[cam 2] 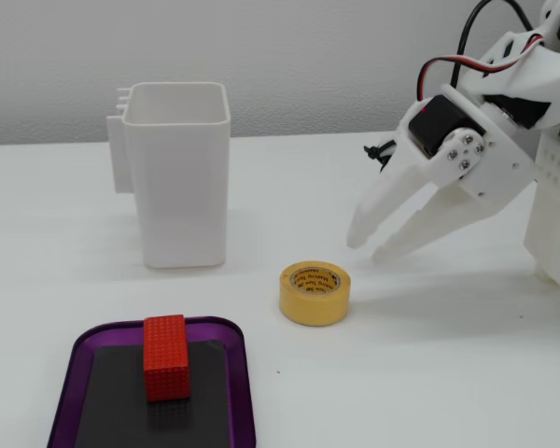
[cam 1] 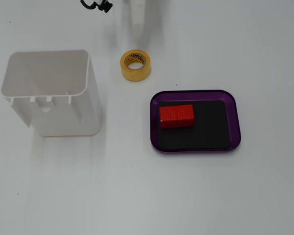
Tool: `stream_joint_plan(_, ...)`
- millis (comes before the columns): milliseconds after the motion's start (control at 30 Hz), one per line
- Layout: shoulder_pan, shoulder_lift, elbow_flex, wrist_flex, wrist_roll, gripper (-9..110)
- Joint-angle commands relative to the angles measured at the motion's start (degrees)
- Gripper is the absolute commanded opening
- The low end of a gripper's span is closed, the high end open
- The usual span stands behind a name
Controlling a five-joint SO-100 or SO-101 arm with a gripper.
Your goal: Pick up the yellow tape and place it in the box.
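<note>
So far, nothing of the task is done. The yellow tape (cam 2: 315, 293) lies flat on the white table (cam 2: 467, 373), hole upward, untouched; from above it sits between the tall white container (cam 1: 51, 93) and the purple box (cam 1: 195, 120), just past the box's upper left corner (cam 1: 135, 65).

The gripper (cam 2: 371, 247) hangs in the air above and to the right of the roll in the side view, its two white fingers (cam 2: 385, 203) pointing down at a slant toward the tape with a clear gap between them — parted and holding nothing. From above, only a blurred white finger shows at the top edge, beyond the roll.

The box already carries a red block (cam 2: 165, 357) on its black floor (in the left half as seen from above), and the rest of the floor is bare, which should be room enough for the roll.

What is left, as I judge it, is nearly everything — lowering the fingers around the roll, closing on it, lifting, carrying it over the purple rim and letting go.
</note>
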Motion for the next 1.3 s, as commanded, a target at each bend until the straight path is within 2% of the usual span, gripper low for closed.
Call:
stream_joint_plan(0,2.29,-10.11,-6.33,-1.41,-0.88,10)
stream_joint_plan(333,2.2,-46.85,-29.36,1.05,-1.23,15)
stream_joint_plan(600,2.11,-67.94,-39.29,0.7,-1.23,16)
stream_joint_plan(1267,1.41,-73.21,-35.51,-5.89,-1.32,16)
